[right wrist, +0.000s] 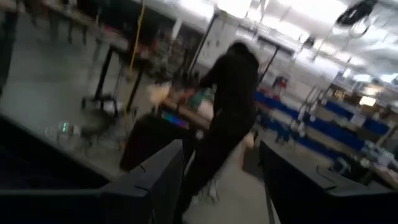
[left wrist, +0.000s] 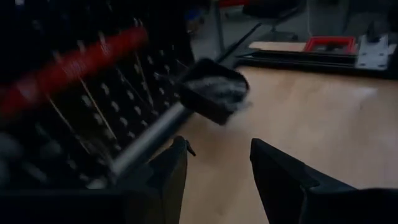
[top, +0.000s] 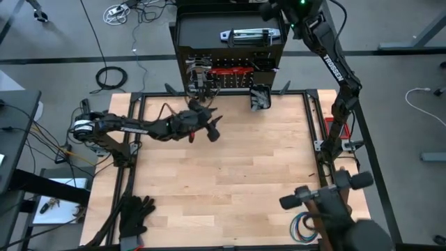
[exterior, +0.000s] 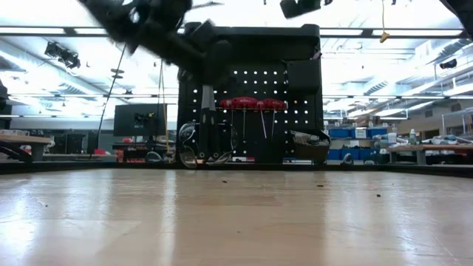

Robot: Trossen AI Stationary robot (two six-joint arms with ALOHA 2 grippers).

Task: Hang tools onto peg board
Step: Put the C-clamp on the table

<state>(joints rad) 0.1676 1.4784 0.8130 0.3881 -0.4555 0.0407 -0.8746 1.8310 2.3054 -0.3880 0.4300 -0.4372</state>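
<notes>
Black gloves (top: 136, 213) and a coloured wire bundle (top: 304, 226) lie nearest on the table (top: 230, 181) from above; the left tool (top: 214, 129) hovers just before the peg board (top: 230, 73), its fingers apart and empty. Red-handled tools (exterior: 251, 103) hang on the board in the low view. Left wrist: a small black bin (left wrist: 214, 96) sits close ahead. Right wrist: the right tool (right wrist: 221, 180), parted and empty, faces a person (right wrist: 227, 112). I'd worry the left arm clips hung tools loose.
</notes>
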